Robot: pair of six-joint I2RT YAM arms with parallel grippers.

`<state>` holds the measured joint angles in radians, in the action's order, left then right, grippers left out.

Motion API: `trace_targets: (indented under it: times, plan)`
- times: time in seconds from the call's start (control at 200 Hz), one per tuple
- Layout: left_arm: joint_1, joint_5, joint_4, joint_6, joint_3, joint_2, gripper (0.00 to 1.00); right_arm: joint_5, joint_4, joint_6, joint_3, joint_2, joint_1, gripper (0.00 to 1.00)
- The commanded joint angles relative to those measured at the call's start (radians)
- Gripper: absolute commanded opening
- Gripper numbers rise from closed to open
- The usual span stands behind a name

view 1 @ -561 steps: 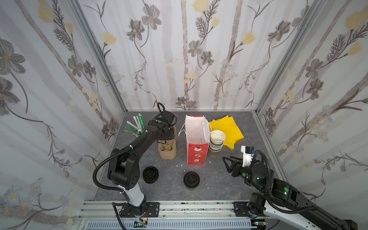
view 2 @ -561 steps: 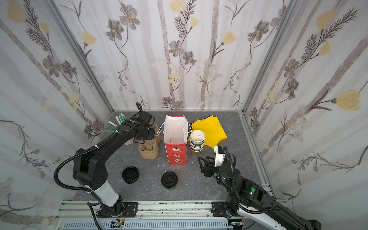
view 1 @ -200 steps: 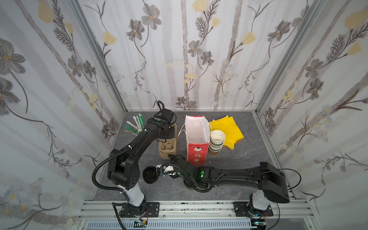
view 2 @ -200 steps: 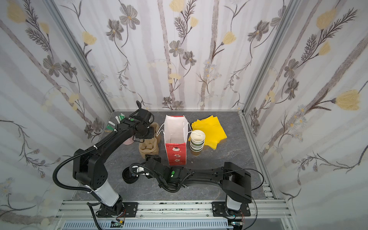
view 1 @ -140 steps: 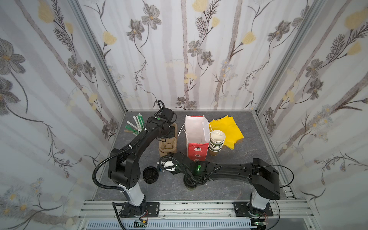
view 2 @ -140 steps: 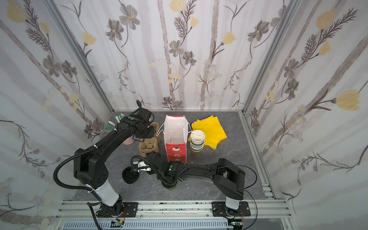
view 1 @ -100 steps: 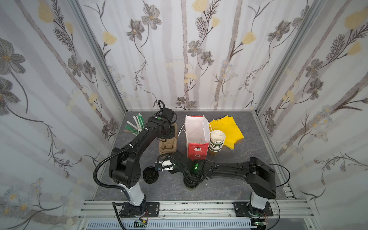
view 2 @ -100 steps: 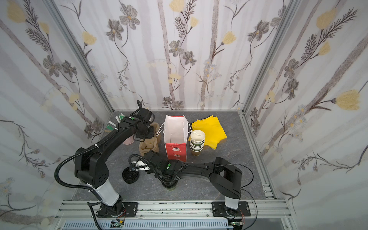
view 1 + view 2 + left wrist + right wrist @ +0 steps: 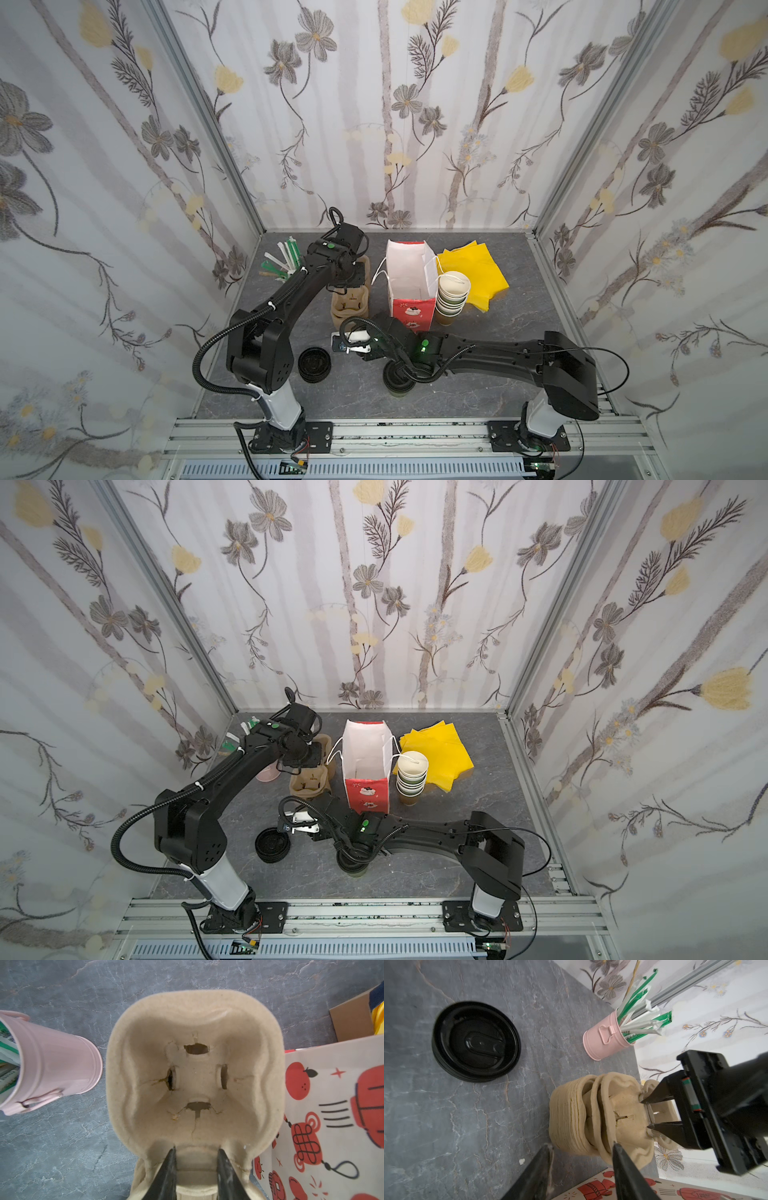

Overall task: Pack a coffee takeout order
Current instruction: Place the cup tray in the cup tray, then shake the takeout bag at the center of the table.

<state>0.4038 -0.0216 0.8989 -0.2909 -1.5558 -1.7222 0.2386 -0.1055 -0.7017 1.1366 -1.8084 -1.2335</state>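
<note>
Grey marbled worktop [image 9: 519, 316] carries the red white-lined paper bag [image 9: 409, 282], open at centre for loading; just left, the left hand [image 9: 197, 1148] pinches the top tan moulded-pulp two-cup carrier's [image 9: 195, 1076] middle ridge, tilting it off its stack [image 9: 566, 1118], which the released, empty right hand [image 9: 581, 1144] probably means to steady.

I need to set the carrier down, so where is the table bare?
Widest patch: the table's right side, between the yellow napkins, the paper cup stack and the right arm. A narrower strip lies between the front rail, the lidded cup and the black lids. Crowded: around the carrier stack, red bag and pink straw can.
</note>
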Motion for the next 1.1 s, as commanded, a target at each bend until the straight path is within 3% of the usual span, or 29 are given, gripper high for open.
trace_targets:
  times: [0.0, 0.22, 0.535, 0.659, 0.819, 1.094]
  plan:
    - [-0.006, -0.018, 0.021, 0.003, -0.007, 0.004, 0.29, -0.090, -0.060, 0.079, -0.050, 0.058, -0.003, 0.50]
    - [-0.005, -0.035, 0.025, -0.001, -0.024, 0.016, 0.29, -0.133, -0.115, 0.187, -0.157, 0.206, -0.006, 0.50]
    - [-0.005, -0.034, 0.058, 0.001, -0.056, 0.064, 0.28, -0.135, -0.113, 0.411, -0.302, 0.555, -0.011, 0.50]
    - [-0.005, -0.031, 0.079, -0.001, -0.057, 0.108, 0.28, -0.031, -0.062, 0.575, -0.332, 0.691, -0.011, 0.50]
    - [-0.005, 0.003, 0.099, -0.010, -0.043, 0.185, 0.28, 0.283, 0.143, 0.949, -0.290, 0.795, -0.002, 0.44]
    - [-0.005, 0.083, 0.106, -0.045, -0.036, 0.306, 0.28, 0.341, 0.456, 1.224, -0.166, 0.816, 0.053, 0.49]
